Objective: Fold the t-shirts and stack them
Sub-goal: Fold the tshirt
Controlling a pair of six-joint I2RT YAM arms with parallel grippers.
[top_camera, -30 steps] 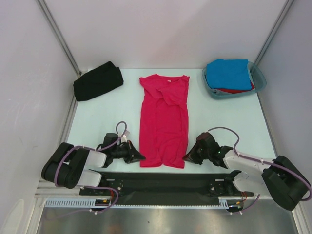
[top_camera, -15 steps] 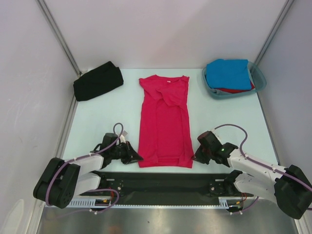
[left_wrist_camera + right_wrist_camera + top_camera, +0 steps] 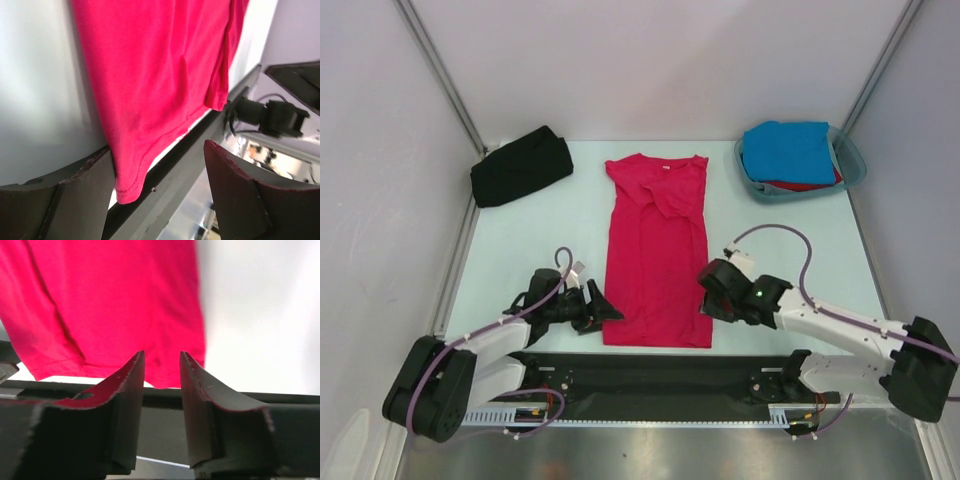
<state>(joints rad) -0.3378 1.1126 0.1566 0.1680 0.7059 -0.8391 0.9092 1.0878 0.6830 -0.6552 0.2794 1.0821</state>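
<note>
Down the middle, the pink shirt lies flat and narrow, rumpled near the collar; left gripper and right gripper gape open at its near corners, holding nothing.

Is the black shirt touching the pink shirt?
Apart. The top view shows a strip of bare table between the black shirt and the pink shirt.

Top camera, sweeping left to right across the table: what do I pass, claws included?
black t-shirt → left claw → crimson-pink t-shirt → right claw → teal tub, holding the blue t-shirt
</note>
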